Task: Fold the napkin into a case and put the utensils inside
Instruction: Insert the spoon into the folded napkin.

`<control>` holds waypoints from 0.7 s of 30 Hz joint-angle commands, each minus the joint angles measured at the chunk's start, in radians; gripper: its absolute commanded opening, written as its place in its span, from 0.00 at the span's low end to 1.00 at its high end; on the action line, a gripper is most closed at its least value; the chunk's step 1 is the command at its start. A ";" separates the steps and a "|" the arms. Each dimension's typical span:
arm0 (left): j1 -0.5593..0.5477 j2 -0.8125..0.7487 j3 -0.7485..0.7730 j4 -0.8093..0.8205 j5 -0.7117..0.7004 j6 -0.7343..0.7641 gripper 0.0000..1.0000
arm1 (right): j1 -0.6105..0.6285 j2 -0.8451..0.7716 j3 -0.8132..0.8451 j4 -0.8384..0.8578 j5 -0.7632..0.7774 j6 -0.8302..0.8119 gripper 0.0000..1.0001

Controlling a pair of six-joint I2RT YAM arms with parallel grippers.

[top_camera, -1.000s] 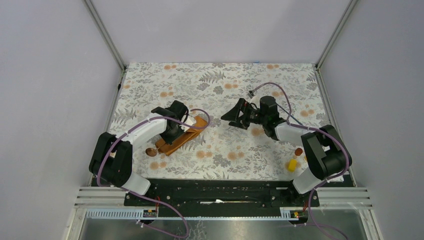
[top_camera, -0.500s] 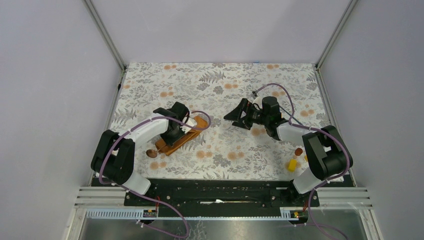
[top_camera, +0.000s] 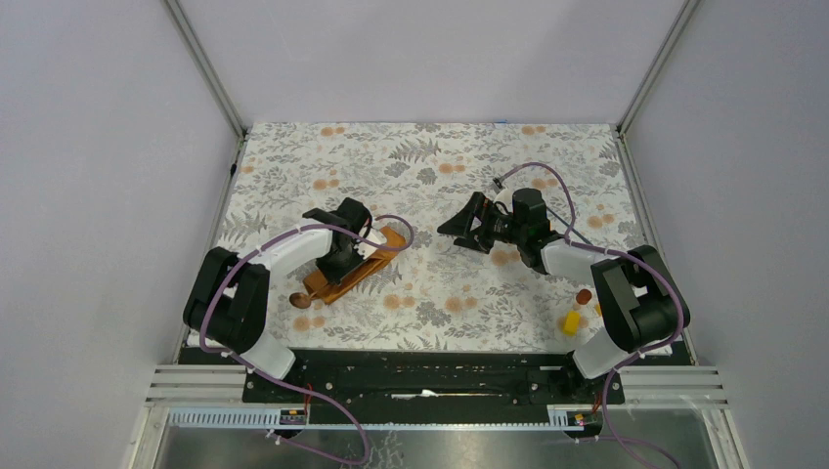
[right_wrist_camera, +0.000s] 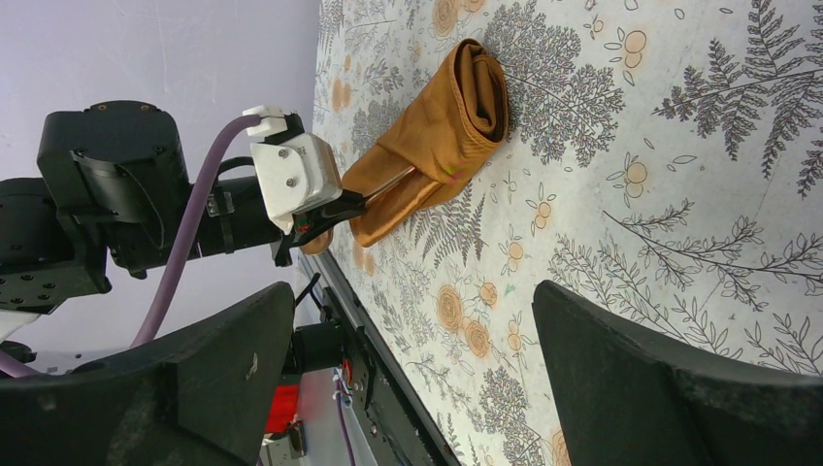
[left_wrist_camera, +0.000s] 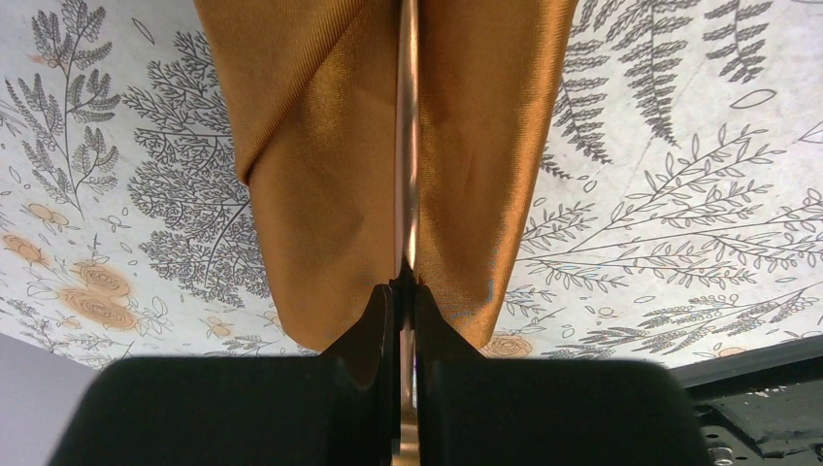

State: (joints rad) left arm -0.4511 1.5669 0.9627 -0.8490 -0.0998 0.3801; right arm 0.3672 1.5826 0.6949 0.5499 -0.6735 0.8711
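Still lying folded left of centre on the table [top_camera: 430, 166] as the case [top_camera: 386, 244]; receiving a utensil [left_wrist_camera: 410, 146] nudged slightly deeper than a second ago; pinched tight by the left gripper [left_wrist_camera: 405, 286]; backed off, spread wide and empty, at the right gripper [right_wrist_camera: 412, 301]; probably mid-insertion.

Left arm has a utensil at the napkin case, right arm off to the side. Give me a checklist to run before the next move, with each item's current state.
1. Left gripper shut on the utensil: ok.
2. Utensil lined up along the centre fold of the case: ok.
3. Utensil fully inside the case: not ok, bare handle shows between gripper and cloth.
4. Right gripper open and apart from the case: ok.
5. Case folded and resting on the table: ok.
6. How deep the utensil's far end sits: cannot tell.
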 commanded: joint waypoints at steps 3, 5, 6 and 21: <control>0.010 0.023 0.063 0.034 0.016 0.003 0.00 | -0.003 -0.030 0.002 0.019 -0.002 -0.015 1.00; 0.016 0.031 0.072 0.045 0.021 0.007 0.00 | -0.003 -0.029 0.003 0.019 -0.003 -0.015 1.00; 0.018 0.037 0.073 0.051 0.023 0.012 0.00 | -0.003 -0.030 0.004 0.020 -0.003 -0.016 1.00; 0.025 0.116 0.114 0.148 0.059 0.055 0.00 | -0.002 -0.027 0.003 0.021 -0.004 -0.020 1.00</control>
State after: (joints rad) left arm -0.4324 1.6688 1.0313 -0.7502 -0.0643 0.4118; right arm 0.3672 1.5826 0.6949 0.5499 -0.6735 0.8707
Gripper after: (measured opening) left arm 0.034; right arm 0.994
